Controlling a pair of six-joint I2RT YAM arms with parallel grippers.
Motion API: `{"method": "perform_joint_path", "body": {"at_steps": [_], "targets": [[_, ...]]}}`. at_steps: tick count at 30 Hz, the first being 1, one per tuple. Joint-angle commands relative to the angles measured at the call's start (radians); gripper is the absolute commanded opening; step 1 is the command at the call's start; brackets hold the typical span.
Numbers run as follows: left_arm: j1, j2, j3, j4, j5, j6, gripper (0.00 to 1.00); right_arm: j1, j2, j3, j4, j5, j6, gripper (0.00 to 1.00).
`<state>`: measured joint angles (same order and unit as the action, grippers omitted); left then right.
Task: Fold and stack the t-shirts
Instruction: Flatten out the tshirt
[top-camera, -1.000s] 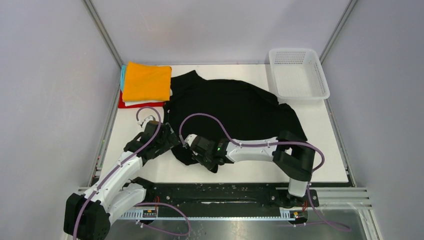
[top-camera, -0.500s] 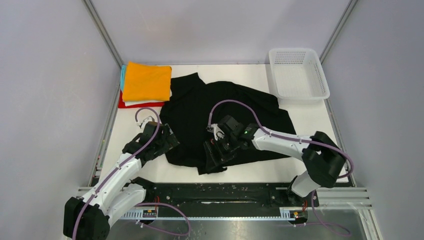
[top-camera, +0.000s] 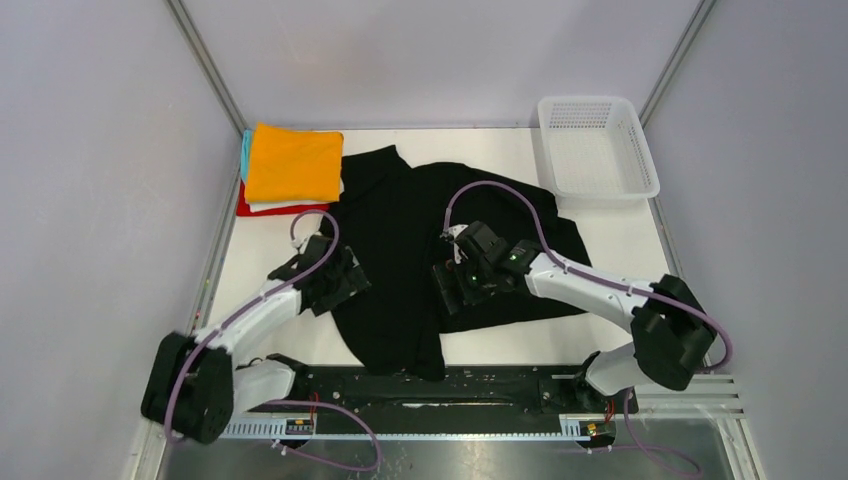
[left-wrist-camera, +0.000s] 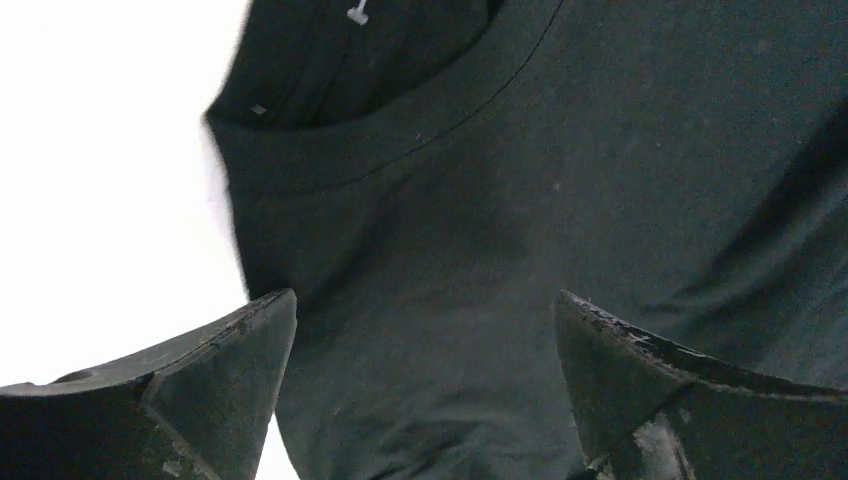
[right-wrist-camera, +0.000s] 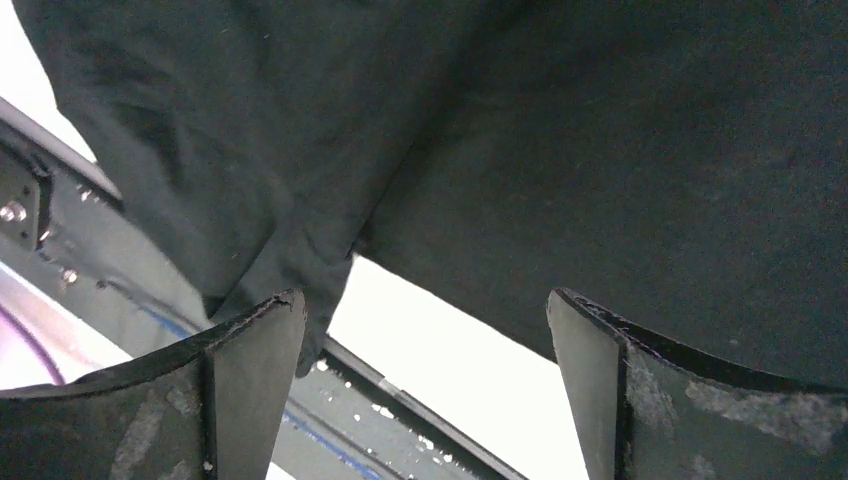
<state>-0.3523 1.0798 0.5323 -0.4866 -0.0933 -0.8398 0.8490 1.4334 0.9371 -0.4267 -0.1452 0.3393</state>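
The desk (top-camera: 640, 270) carried it all, and the black t-shirt (top-camera: 400, 225) lay rumpled across its middle, 1 lobe trailing to the near edge by the rail (top-camera: 500, 385). The basket (top-camera: 598, 148) stood at the far right corner. The folded stack (top-camera: 293, 163) sat at the far left corner, orange on top, just beside the black cloth.

My left fingers (top-camera: 348, 283) were spread wide over the collar (left-wrist-camera: 400, 150) and gripped nothing. My right fingers (top-camera: 452, 290) were just as wide over the near hem, also empty.

I judged the shirt was not yet flat enough to fold. Each pinch should take 1 layer at a true edge and draw outward, so the creases leave before any fold.

Black on black hid the sleeves and the layering. I could not tell whether my tips touched the cloth. The lower shirts in the stack showed only as slivers, and the label (left-wrist-camera: 358, 14) was cut off.
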Motion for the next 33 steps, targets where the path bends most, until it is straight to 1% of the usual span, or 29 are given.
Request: {"method": "perform_joint_path", "body": {"at_steps": [1, 6, 9, 12, 14, 16, 18, 20, 22, 25, 28, 30, 33], "targets": [[0.004, 0.167, 0.082, 0.169, 0.062, -0.003, 0.99, -0.020, 0.096, 0.038, 0.041, 0.046, -0.036, 1.00], [0.007, 0.393, 0.234, 0.164, 0.033, 0.002, 0.99, -0.082, 0.192, 0.052, 0.079, 0.101, -0.042, 1.00], [0.011, 0.521, 0.345, 0.154, -0.016, 0.010, 0.99, -0.170, 0.263, 0.079, 0.086, 0.093, -0.032, 0.99], [0.032, 0.642, 0.497, 0.120, -0.030, 0.032, 0.99, -0.254, 0.329, 0.115, 0.087, 0.112, -0.039, 1.00], [0.054, 0.700, 0.573, 0.093, -0.031, 0.038, 0.99, -0.301, 0.372, 0.147, 0.083, 0.109, -0.038, 0.99], [0.075, 0.718, 0.619, 0.080, -0.014, 0.045, 0.99, -0.343, 0.401, 0.176, 0.080, 0.100, -0.035, 0.99], [0.084, 0.683, 0.627, 0.061, -0.024, 0.053, 0.99, -0.374, 0.403, 0.195, 0.074, 0.102, -0.038, 1.00], [0.084, 0.606, 0.593, 0.039, -0.055, 0.058, 0.99, -0.387, 0.372, 0.204, 0.055, 0.111, -0.049, 0.99], [0.084, 0.501, 0.527, 0.016, -0.071, 0.052, 0.99, -0.387, 0.310, 0.188, 0.052, 0.088, -0.059, 1.00], [0.067, 0.321, 0.388, -0.013, -0.072, 0.024, 0.99, -0.386, 0.192, 0.116, 0.096, -0.012, -0.042, 0.99], [0.003, 0.163, 0.267, -0.086, -0.085, 0.000, 0.99, -0.386, 0.071, 0.007, 0.151, -0.056, -0.007, 1.00], [-0.061, 0.063, 0.182, -0.111, -0.075, -0.016, 0.98, -0.386, -0.003, -0.055, 0.164, -0.062, 0.003, 1.00], [-0.180, -0.040, 0.070, -0.103, -0.022, -0.037, 0.92, -0.362, -0.091, -0.113, 0.161, -0.077, -0.034, 0.99]]}}
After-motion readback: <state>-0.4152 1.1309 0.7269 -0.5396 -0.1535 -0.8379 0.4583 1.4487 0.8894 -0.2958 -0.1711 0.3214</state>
